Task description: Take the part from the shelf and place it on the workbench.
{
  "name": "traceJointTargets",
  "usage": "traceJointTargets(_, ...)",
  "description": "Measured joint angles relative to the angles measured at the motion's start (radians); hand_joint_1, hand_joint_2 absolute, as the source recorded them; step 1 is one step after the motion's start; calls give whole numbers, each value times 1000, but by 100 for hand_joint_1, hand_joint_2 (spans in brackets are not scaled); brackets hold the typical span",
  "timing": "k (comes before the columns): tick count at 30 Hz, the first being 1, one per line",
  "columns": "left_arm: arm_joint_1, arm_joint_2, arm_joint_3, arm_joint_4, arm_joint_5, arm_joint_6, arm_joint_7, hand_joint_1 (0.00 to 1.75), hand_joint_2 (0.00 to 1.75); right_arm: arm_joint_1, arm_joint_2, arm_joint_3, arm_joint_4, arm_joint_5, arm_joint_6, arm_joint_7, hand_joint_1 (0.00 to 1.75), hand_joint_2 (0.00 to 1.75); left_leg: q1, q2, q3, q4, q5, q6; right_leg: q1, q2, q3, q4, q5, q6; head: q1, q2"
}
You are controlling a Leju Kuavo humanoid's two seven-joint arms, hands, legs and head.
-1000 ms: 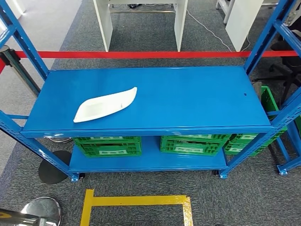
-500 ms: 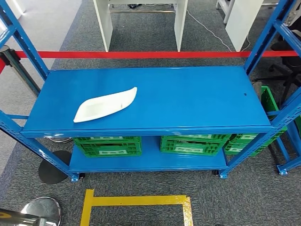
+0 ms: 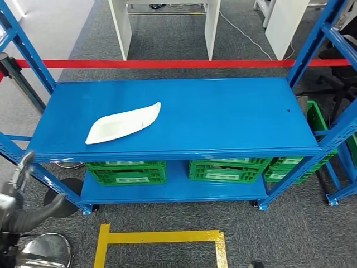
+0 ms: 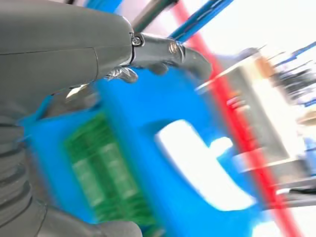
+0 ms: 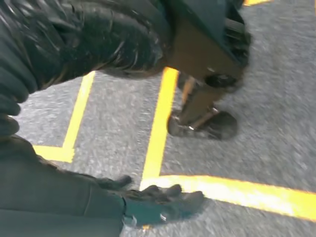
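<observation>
- Part (image 3: 122,123) — white, long, shallow and curved; lies flat on the left half of the blue shelf (image 3: 218,114), top deck, nothing touching it.
- Left hand (image 3: 21,192) — low at the shelf's front-left corner, well short of the part; fingers apart, thumb clear of them, nothing held. The left wrist view is blurred.
- Right hand (image 5: 160,205) — hangs over grey carpet and yellow floor tape (image 5: 158,128); fingers stretched out, empty.
- Risk, likely: the thin, low rim gives little to grip — fingers may push the part along the slick deck instead of closing on it.
- Risk, likely: a hasty reach could clip the shelf's front edge or the blue upright (image 3: 27,53).
- Surroundings: green crates (image 3: 126,172) on the lower deck; red barrier tape (image 3: 168,63) behind; round metal base (image 3: 46,248) by the left hand.
- Obstruction: nothing lies between hand and part.
</observation>
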Motion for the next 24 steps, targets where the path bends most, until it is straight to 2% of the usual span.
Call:
traceJointTargets(4,23,19,-32,-110,61,44,-19,0,175,1,7,12,5,-2,4,-3,0,175,-1,0,-1,0,0,0,-1,-2,-1,0,0,0,0,0)
traceJointTargets(8,57,14,-19,-143,190,48,-23,0,175,1,7,20,5,-9,-1,1,0,175,-1,0,0,-1,0,1,-1,-2,0,0,-1,0,0,0)
traceJointTargets(15,97,-17,49,-146,120,31,31,0,175,5,8,33,5,-18,-11,17,0,175,-1,0,0,-1,0,1,-1,-3,-1,0,0,0,0,0)
traceJointTargets(20,79,-12,68,-139,71,-15,115,0,175,4,8,40,5,-17,-9,22,0,175,-1,0,0,-1,0,1,-1,-3,0,0,0,0,0,0)
traceJointTargets(24,57,0,71,-124,69,-40,141,0,175,3,8,49,3,-14,-6,27,0,175,-1,0,0,-1,0,1,-1,-2,0,0,0,0,0,0)
